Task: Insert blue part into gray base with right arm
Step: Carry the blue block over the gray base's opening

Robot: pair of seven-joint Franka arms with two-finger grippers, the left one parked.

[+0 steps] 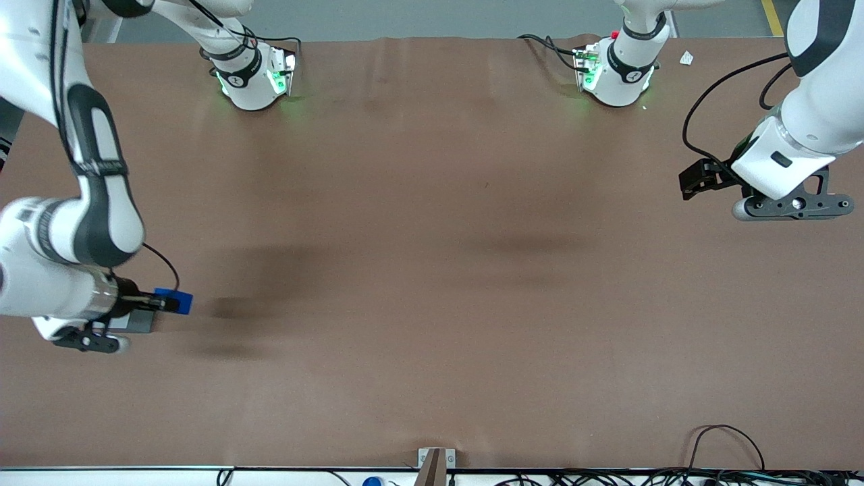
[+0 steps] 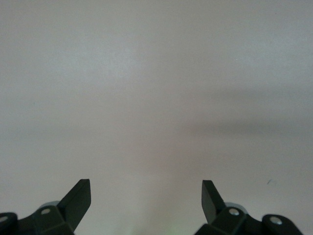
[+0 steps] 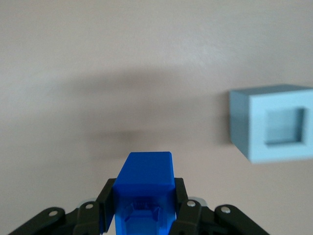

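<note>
Two fingers (image 3: 183,208) clamp blue part (image 3: 146,183) between them | gray base (image 3: 274,122) apart, beside

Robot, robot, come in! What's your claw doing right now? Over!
Gripper shut on blue part, held above the table. Gray base sits apart, recess empty. Nothing between them.

A: Blue part (image 3: 146,183)?
B: Smooth plastic, saturated blue, faint sheen; clamped in the gripper (image 3: 145,208), matt black plastic fingers (image 3: 187,211).
A: Gray base (image 3: 272,122)?
B: Pale gray plastic, matt, smooth faces.
A: Table (image 1: 432,270)?
B: Brown covering, matt, cloth-like, slight ripples.
A: Right arm (image 1: 74,223)?
B: Glossy white shell, black sections.
</note>
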